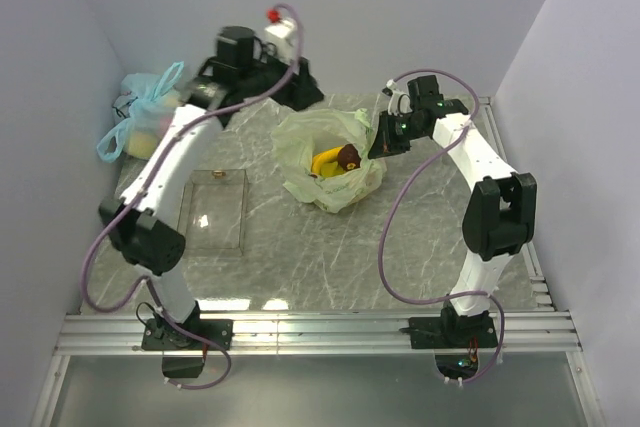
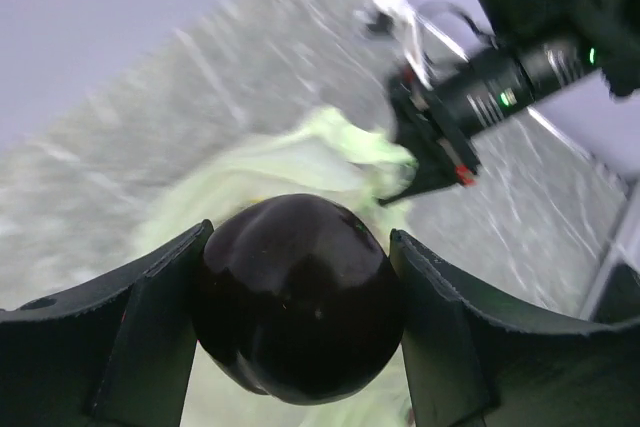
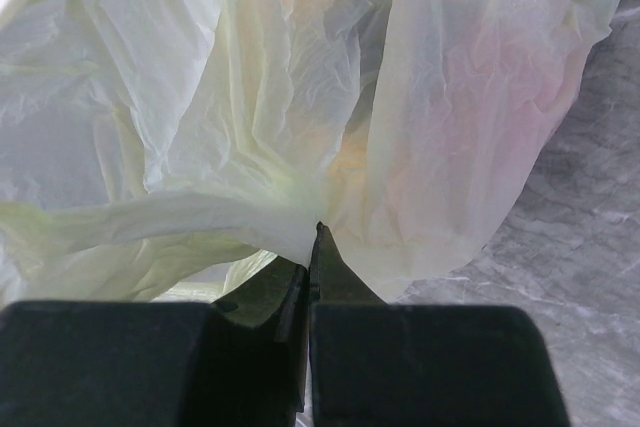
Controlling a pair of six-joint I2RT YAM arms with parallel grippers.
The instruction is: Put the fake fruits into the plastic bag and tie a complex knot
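At the far left of the marble table sits a light blue knotted bag, against the wall. Nearer, and a little to its right, lies a clear tray, flat on the table.

My left gripper reaches to the far middle, just beyond the bag's far edge. Its jaws stand wide, clamped on a dark round fruit, one finger pressed to each side; the fruit is glossy and almost black.

The pale green plastic bag stands crumpled in the middle of the table, its mouth open upward. Inside I can see a yellow banana bunch and a red-brown piece touching it.

My right gripper is at the bag's right rim, fingers pressed together on a fold of its thin film.
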